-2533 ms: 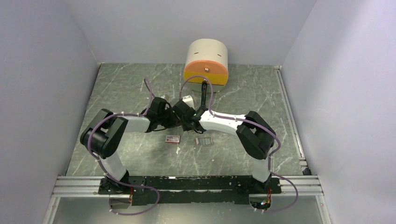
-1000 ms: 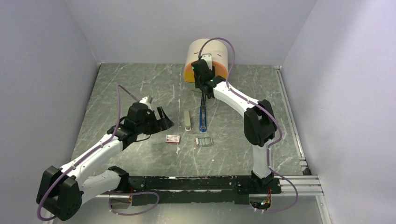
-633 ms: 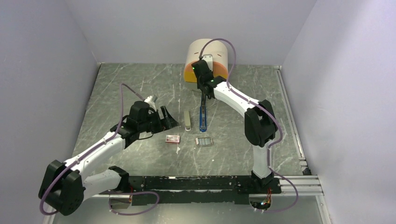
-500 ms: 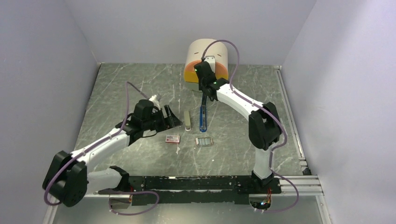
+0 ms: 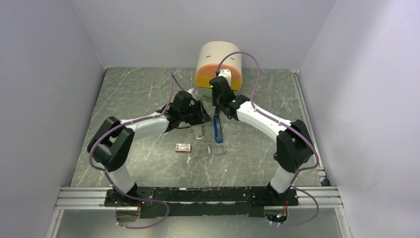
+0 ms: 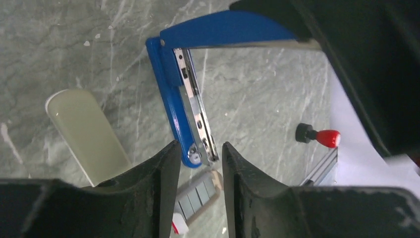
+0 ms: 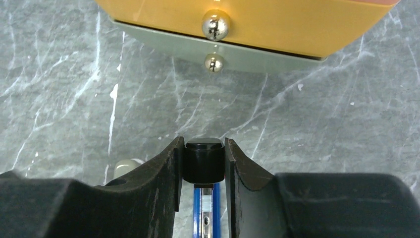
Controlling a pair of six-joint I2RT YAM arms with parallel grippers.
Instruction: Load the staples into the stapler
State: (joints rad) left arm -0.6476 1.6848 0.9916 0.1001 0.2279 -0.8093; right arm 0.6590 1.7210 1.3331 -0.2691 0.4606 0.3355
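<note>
Grey and veined with white, the surface (image 5: 138, 94) is boxed in by pale walls (image 5: 49, 74) on the left, back and right. Metal rails (image 5: 306, 121) run along its right and near edges, and open room lies to the left and right of the arms. A cream drum with an orange front (image 5: 219, 64) sits against the back wall at the middle, close behind both wrists. The right gripper (image 7: 203, 148) has its jaws clamped on the black far end of the stapler (image 5: 217, 130), a slim blue body swung open with its bright metal channel bared (the left wrist view shows the hinge and rail plainly). The left gripper (image 6: 197, 148) has its jaws narrowly apart above the table just left of the stapler, holding nothing. A cream oblong piece (image 5: 198, 131) lies flat just left of the stapler, under the left wrist. Nearer the bases, the staples (image 5: 216, 150) lie as a small ribbed grey block just beyond the stapler's near tip. A red-and-white box (image 5: 183, 147) lies apart to their left.
</note>
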